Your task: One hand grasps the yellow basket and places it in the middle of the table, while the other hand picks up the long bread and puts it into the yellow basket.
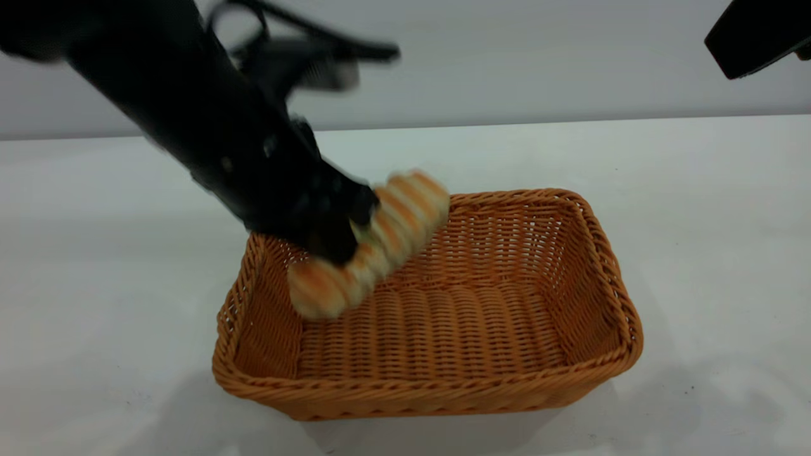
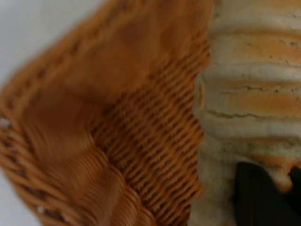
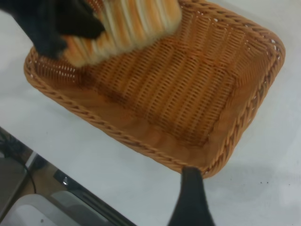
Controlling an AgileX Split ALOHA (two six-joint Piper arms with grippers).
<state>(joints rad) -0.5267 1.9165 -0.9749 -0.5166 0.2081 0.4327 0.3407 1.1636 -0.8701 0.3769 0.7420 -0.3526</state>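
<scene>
exterior view: left claw [image 1: 345, 237] gripping ridged long bread [image 1: 370, 244].

The yellow basket [image 1: 437, 354] sits on the worktop [image 1: 95, 253] near its middle. The left hand [image 1: 339, 237] holds the long bread [image 1: 374, 244] tilted above the basket's left half.
</scene>
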